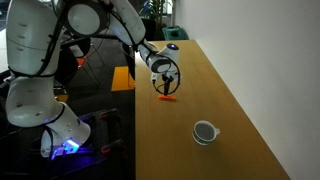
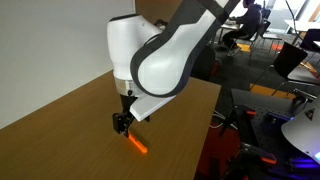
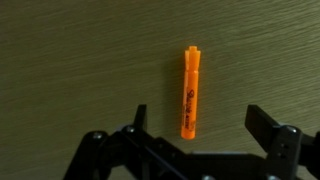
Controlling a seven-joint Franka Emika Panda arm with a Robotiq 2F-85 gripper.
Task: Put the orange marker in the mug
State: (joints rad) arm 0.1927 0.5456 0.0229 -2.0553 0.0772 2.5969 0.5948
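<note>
The orange marker (image 3: pixel 191 91) lies flat on the wooden table, lengthwise between my open fingers in the wrist view. It also shows in both exterior views (image 1: pixel 168 98) (image 2: pixel 136 144). My gripper (image 3: pixel 200 122) (image 1: pixel 166 86) (image 2: pixel 122 124) is open and empty, moving well above the marker. The white mug (image 1: pixel 205 131) with a dark inside stands upright on the table, apart from the marker and nearer the camera in that exterior view. The mug is out of view in the wrist view.
The wooden table (image 1: pixel 230 90) has a long edge on the arm's side (image 1: pixel 135 120). The robot base and cables (image 1: pixel 55 125) stand beside it. Office chairs and desks (image 2: pixel 290 55) are in the background.
</note>
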